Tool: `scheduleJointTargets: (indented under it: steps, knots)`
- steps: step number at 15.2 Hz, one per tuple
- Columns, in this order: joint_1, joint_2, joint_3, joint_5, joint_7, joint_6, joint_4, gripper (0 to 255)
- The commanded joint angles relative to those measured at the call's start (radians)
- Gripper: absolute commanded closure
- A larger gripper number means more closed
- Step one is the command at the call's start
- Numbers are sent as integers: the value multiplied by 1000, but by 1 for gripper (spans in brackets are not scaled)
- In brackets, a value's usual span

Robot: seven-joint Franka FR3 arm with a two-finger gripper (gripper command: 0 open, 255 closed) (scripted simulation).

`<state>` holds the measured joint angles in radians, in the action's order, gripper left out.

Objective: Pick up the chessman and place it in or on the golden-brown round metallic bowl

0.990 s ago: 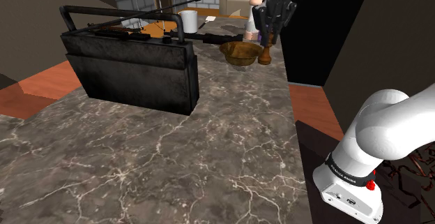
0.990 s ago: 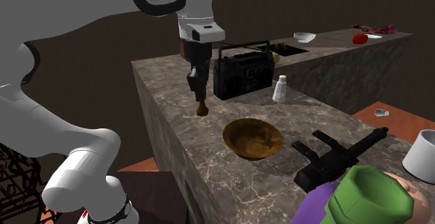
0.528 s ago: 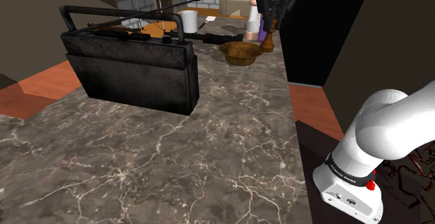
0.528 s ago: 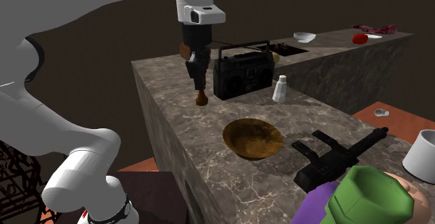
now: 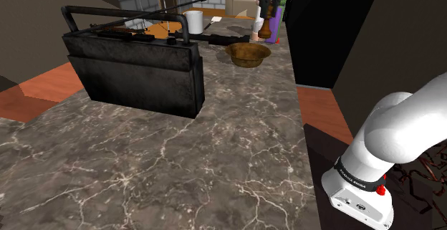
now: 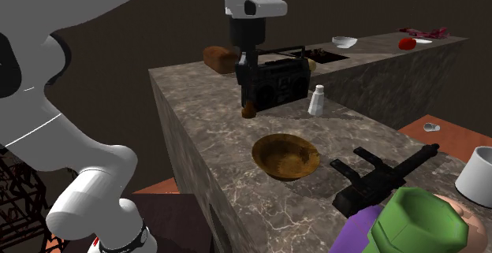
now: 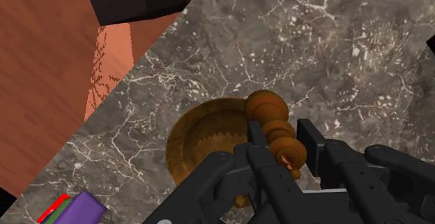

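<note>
Space above the bowl (image 6: 286,156) is open; a radio (image 6: 276,86) rises beyond, a gun (image 6: 378,176) lies at the second exterior view's right.

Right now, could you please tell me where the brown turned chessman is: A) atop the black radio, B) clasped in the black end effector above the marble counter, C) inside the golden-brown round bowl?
B: the black end effector's fingers clasp the brown turned chessman above the marble counter.

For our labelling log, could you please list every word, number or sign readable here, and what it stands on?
No text can be read.
White lettering on the dark band around the white arm's base: too small to read.
On the black boombox radio: no legible markings.
</note>
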<state>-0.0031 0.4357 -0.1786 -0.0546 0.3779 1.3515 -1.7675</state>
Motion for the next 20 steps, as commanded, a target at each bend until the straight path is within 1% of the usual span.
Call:
scheduleJointTargets:
  steps: [1, 7, 20]
  knots:
    - [-13, -66, 18, 18, -29, 0, 65, 255]
    - [-43, -271, 55, 56, -96, -19, 287, 255]
    - [-42, -188, 60, 47, -101, 173, 12, 255]
